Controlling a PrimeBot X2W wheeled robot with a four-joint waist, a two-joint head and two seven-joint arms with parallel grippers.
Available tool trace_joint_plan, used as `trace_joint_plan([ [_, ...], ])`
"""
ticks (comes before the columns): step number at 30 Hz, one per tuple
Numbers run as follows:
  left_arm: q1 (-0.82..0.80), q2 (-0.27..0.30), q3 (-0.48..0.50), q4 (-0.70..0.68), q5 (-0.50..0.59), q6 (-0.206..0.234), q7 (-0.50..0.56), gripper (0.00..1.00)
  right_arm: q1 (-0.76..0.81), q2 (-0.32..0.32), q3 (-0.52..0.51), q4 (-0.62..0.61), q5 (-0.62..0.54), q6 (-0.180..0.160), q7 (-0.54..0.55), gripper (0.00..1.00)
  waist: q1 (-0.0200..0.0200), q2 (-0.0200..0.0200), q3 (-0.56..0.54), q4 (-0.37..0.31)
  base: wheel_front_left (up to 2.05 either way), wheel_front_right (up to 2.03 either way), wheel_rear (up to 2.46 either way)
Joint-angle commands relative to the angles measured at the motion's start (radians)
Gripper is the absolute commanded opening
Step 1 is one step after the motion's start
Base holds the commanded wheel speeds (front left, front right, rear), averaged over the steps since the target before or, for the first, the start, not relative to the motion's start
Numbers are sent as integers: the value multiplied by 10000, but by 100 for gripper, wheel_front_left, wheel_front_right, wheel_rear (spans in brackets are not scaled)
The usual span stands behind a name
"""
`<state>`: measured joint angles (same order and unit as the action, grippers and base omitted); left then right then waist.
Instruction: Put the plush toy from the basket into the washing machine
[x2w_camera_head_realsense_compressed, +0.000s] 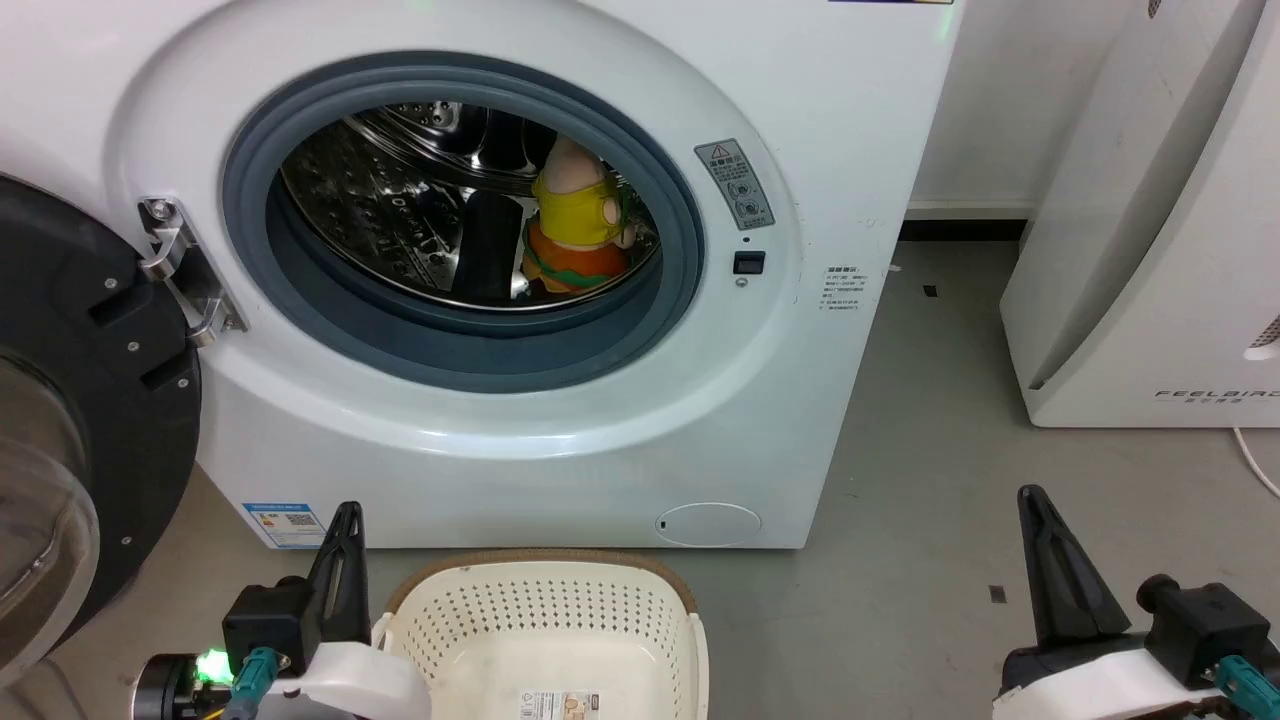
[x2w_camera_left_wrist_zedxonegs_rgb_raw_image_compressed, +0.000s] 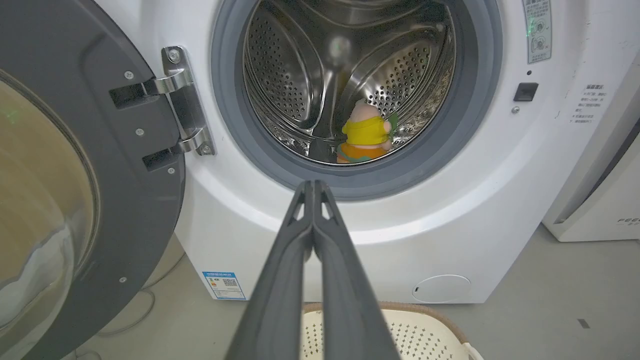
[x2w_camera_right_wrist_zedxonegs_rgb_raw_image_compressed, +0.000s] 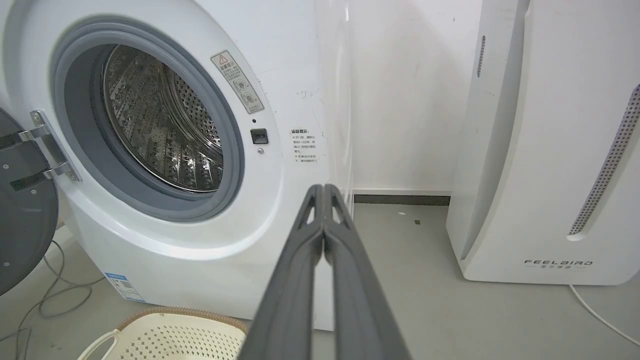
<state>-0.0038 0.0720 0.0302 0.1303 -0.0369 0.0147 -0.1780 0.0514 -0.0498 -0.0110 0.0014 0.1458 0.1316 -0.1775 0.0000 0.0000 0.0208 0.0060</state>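
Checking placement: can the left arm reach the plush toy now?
Probably yes: the door stands open, the porthole is free, and the shut left tool points at the plush toy in the drum.

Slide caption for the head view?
Plush toy upright inside the washing machine drum, door swung open at left, basket on the floor in front.

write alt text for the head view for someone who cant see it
A plush toy sits upright inside the steel drum of a washing machine whose dark door hangs open at left. A cream basket stands on the floor in front, no toy in its visible part. The left tool and right tool, both shut, rise from the bottom corners.
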Motion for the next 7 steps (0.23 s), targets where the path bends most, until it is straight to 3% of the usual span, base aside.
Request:
trace_joint_plan([
  [1, 13, -40, -21, -99, 62, -29, 69, 0, -137, -1, 19, -5, -116, -3, 54, 0, 0, 0, -4, -1, 0, 0, 0],
  [7, 14, -53, -41, -186, 84, -38, 192, 0, -164, -2, 25, -5, -213, -4, 178, 0, 0, 0, -19, -5, 0, 0, 0],
])
